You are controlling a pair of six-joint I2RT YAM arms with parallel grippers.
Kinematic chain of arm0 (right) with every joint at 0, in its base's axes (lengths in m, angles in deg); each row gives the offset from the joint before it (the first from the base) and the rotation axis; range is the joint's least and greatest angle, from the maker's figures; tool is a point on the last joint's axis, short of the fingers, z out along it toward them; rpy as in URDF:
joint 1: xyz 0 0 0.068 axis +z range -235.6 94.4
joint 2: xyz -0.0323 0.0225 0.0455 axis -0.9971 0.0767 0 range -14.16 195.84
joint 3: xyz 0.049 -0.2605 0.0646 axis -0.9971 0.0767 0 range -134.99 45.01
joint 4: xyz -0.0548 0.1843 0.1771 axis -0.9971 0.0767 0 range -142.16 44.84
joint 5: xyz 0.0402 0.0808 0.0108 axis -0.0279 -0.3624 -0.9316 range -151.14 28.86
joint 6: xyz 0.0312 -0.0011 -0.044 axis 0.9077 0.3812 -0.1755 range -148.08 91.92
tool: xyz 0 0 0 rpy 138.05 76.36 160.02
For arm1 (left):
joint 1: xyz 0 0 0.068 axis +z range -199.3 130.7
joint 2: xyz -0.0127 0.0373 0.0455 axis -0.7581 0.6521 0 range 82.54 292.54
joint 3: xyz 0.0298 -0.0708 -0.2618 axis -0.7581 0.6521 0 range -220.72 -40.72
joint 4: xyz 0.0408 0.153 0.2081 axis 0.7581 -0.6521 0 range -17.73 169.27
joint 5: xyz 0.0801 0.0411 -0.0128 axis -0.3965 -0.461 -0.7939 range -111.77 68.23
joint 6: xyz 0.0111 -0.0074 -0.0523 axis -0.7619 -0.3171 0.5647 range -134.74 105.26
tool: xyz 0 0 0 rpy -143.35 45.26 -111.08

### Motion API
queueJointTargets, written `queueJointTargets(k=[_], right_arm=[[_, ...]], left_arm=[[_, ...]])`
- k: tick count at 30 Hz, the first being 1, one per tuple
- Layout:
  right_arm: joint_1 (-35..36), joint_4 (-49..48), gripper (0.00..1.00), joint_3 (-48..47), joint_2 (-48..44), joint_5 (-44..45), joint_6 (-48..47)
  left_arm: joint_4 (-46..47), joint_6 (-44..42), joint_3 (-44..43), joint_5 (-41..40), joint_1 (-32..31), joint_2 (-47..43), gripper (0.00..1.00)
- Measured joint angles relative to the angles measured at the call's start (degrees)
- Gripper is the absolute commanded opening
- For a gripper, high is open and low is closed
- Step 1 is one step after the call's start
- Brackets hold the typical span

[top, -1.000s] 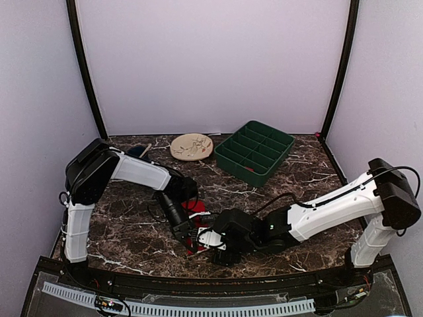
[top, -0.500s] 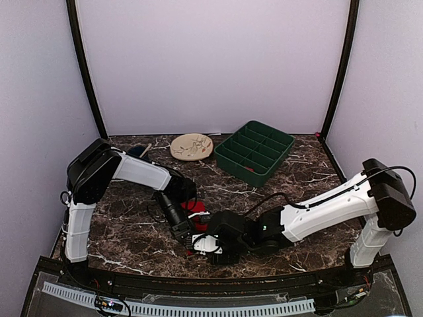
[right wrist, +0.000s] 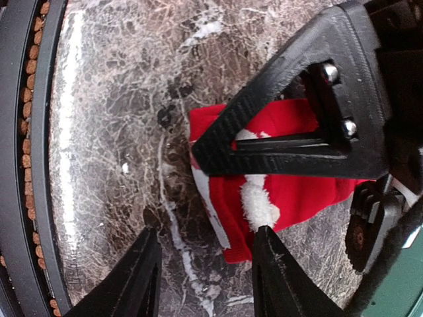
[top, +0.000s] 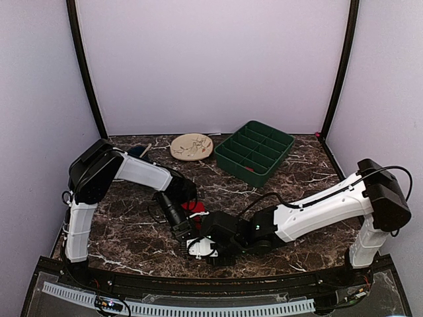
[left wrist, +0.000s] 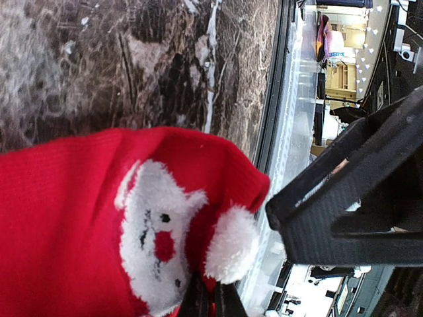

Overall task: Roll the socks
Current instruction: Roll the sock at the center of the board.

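On the left, the left gripper (left wrist: pixel 210 300) is almost closed. In its wrist view the two dark fingers meet at the bottom of the picture, with red fabric pinched between them, so I judge that it has hold of the socks (left wrist: pixel 73 218). The socks lie on the dark marble table (top: pixel 132 231), near its front edge and between the two arms. A white Santa face (left wrist: pixel 155 238) with a fluffy pompom is turned up at the end nearest to the other arm. To the right of it, the right gripper (right wrist: pixel 206 277) is low over the table with its fingers clearly apart and nothing between them. In its own view one finger tip stands at the lower corner of the fabric, and I cannot tell if it touches. The step in hand seems to be taking the free end so that rolling can start; no roll is visible yet. The next move calls for the right fingers to close on this corner and turn it over. Well behind, to the right, stands a green tray (top: pixel 254 153).
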Motion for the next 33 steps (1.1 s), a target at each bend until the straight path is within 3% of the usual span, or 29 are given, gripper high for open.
queueJointTargets(k=[23,29,33], right_arm=[[-1.8,2.4,0.41,-2.6,4.9,-1.5,-0.1],[-2.4,2.1,0.34,-2.7,5.8,-1.2,-0.7],[-2.6,1.7,0.22,-2.7,6.1,-1.1,-0.9]], left_arm=[[-0.5,-0.4,0.0,1.3,0.0,0.0,0.0],[-0.9,-0.8,0.0,2.1,0.0,0.1,0.0],[-1.1,-1.2,0.0,2.6,0.0,0.1,0.0]])
